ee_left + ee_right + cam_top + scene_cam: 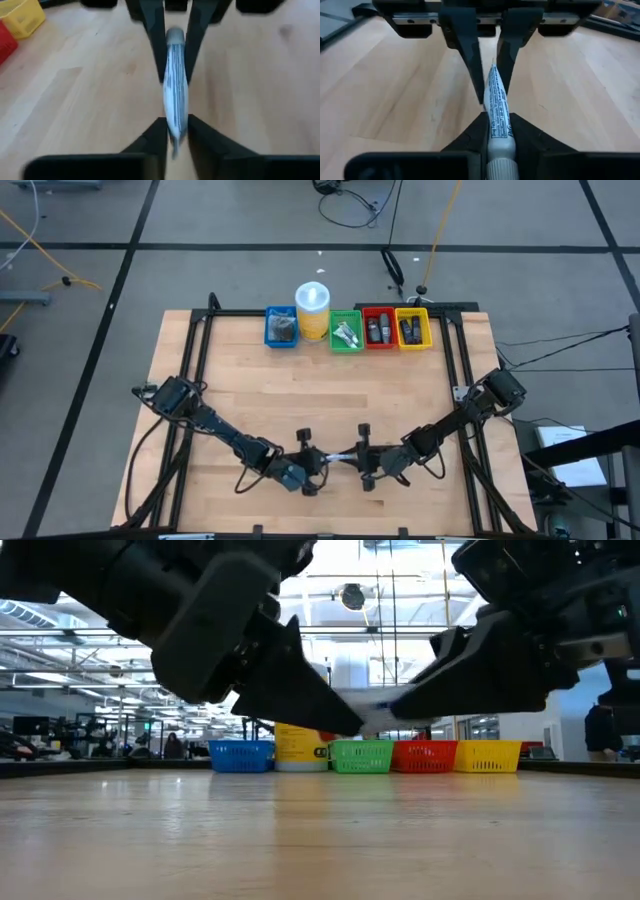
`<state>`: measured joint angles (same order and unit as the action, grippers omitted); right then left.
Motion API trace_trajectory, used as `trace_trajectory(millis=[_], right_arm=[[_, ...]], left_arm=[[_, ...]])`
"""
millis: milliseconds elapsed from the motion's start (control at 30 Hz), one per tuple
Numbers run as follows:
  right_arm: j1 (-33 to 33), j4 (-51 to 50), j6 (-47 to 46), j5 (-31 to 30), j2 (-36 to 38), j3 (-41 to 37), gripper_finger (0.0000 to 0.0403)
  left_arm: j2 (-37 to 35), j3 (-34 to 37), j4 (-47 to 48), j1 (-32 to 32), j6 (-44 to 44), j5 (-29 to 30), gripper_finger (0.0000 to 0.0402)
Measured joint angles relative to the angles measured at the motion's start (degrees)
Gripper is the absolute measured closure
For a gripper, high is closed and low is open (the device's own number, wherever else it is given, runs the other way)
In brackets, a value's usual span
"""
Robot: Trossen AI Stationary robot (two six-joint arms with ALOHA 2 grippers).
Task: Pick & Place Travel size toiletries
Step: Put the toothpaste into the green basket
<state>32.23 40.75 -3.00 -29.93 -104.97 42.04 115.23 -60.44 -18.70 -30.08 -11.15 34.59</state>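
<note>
One travel size toiletry, a thin white-silver tube (338, 457) with printed text, hangs level between my two grippers above the table's near middle. My left gripper (312, 467) is shut on its flat crimped end, and my right gripper (364, 462) is shut on its cap end. In the low view the tube (383, 721) shows above the wood, between the two dark fingertips. More toiletries lie in the bins at the far edge: dark oblong containers in the red bin (378, 328) and yellow bin (412, 328), tubes in the green bin (346, 332). My left gripper (175, 134) pinches the tube's flat crimped end (174, 131) between its two fingers, coming level from the table's left, in line with the tube. The tube is lifted clear and lies level. My right gripper (498, 131) pinches the tube's body just ahead of the cap (499, 127) between its two fingers, coming level from the table's right, in line with the tube. The cap (500, 166) reaches back between the fingers.
A row stands at the far edge: blue bin (281, 328), yellow cylinder with a white lid (312, 310), then the green, red and yellow bins. Bare wood (320, 395) lies between that row and the grippers. A black frame (200, 350) runs along the table's sides.
</note>
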Motion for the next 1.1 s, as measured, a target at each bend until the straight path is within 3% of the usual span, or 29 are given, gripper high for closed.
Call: trace_trajectory(millis=[100, 200, 300, 400, 533, 733, 867, 1100], right_arm=[[-0.14, -3.56, -2.11, -5.25, 1.25, -0.11, 0.0356], [-2.61, -12.40, -7.35, -12.28, 7.25, -0.02, 0.0353], [-8.67, -23.36, -16.04, -14.48, 15.91, 0.67, 0.0355], [-17.68, -31.72, -21.06, -11.23, 22.36, 1.71, 0.0356], [-30.52, -32.25, -21.95, -6.30, 24.15, 2.47, 0.0356], [-44.74, -28.08, -23.75, 1.05, 20.72, 2.47, 0.0356], [-50.00, -24.36, -25.82, 5.98, 16.58, 3.44, 0.0356], [-53.46, -24.90, -26.86, 6.74, 7.80, 9.14, 0.0356]], left_arm=[[-3.04, 0.00, 8.39, 0.71, 0.37, 0.03, 0.0269], [-8.22, -0.02, 22.33, 1.88, -2.46, 0.66, 0.0195], [-12.65, 0.99, 31.90, 2.34, -9.31, 8.83, 0.0143], [-15.11, 5.26, 31.41, 1.58, -10.03, 19.62, 0.0117], [-17.29, 12.02, 24.25, 1.51, -9.54, 27.14, 0.0113], [-17.49, 19.81, 10.90, 2.92, -4.97, 27.97, 0.0138], [-17.47, 21.77, 4.19, 4.06, -0.35, 27.98, 0.0157], [-17.49, 21.77, -6.35, 5.71, 10.20, 25.28, 0.0176]])
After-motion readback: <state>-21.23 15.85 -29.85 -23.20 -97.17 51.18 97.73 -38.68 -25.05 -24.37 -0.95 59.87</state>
